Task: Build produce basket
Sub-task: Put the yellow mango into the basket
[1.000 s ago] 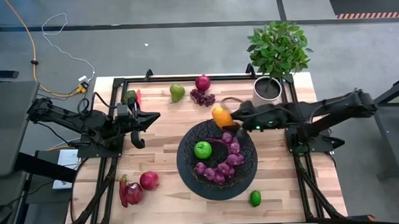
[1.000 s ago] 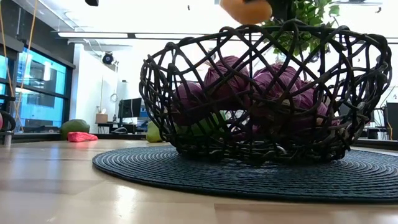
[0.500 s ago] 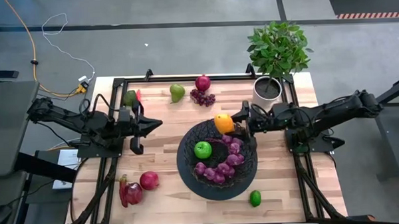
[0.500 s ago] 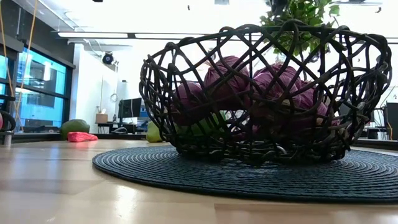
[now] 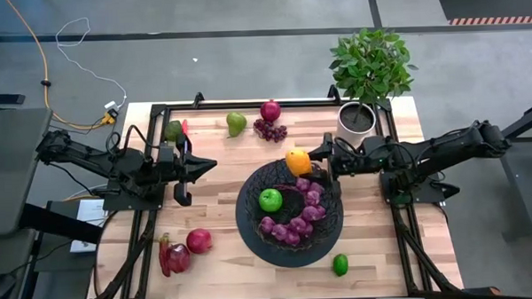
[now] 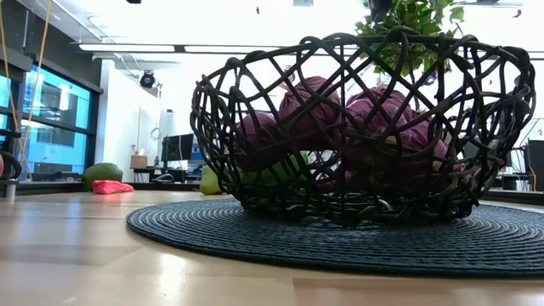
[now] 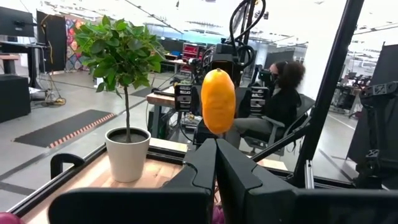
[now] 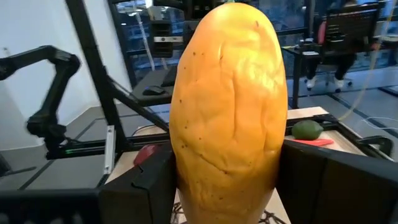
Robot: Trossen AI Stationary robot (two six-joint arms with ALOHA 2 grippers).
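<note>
Right pincer (image 5: 309, 159) is clamped on the orange-yellow fruit (image 5: 297, 162), one finger on each flank; the right wrist view shows the fruit (image 8: 229, 118) standing on end between my dark pads, filling the frame. From above, fruit and pincer hang over the far rim of the basket (image 5: 247, 223), on the side nearest the potted plant (image 5: 370, 68). The fruit does not appear in the low view, so I judge it sits clear above the wire rim (image 6: 357, 42) and is not yet resting on anything.

Basket contents: green apple (image 5: 269, 200) and purple onion-like bulbs, heaped toward my side. Basket stands on a dark round mat (image 6: 255, 238).

Left pincer (image 5: 209, 164) is closed and empty, parked over the left side of the table, pointed toward the basket.

Still on the table: green pear (image 5: 237, 124), red onion (image 5: 270, 110), grape bunch (image 5: 270, 130), avocado (image 5: 173, 130), red apple (image 5: 198, 241), red pepper (image 5: 173, 257), lime (image 5: 340, 264).

Risks from here:
- Release point is at the rim, not the centre. If I let go here the fruit may strike the wire edge and tip outward onto the table.
- Fruit is smooth, tall and held only by its sides; it could swing or slide in the pads as I move.
- Dropping from height onto the bulb heap could make it roll or bounce, or bruise the bulbs.
- Descending without moving inward first could catch my fingers on the rim and shove the basket.
</note>
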